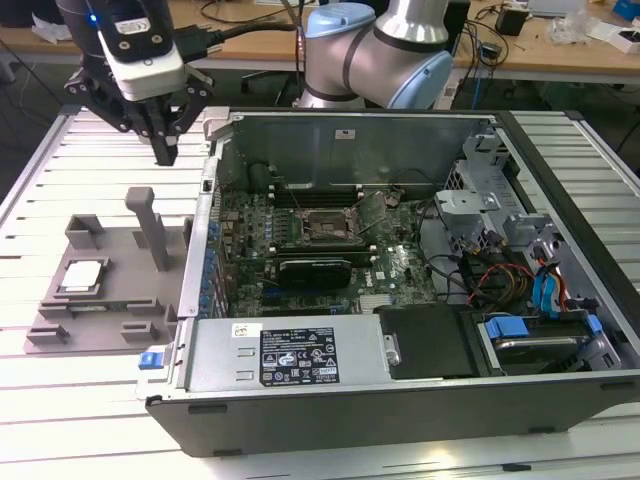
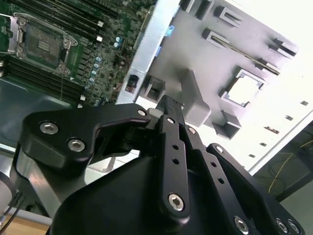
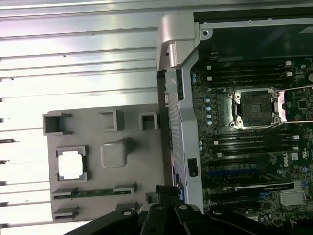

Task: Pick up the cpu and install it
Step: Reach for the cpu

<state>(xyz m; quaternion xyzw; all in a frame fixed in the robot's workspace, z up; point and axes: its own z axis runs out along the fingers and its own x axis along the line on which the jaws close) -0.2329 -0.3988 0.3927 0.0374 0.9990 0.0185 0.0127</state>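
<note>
Fingers (image 1: pixel 165 148) together, tips downward.

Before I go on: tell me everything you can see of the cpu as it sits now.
The cpu is a small flat square chip with a silver-grey, metal-looking top and a thin pale rim. It lies flat, top up, in a square recess of the grey tray, at the exterior view's left of the open computer case. Only the recess's raised edges meet it. The end effector hangs above the tray, clear of the chip.
</note>
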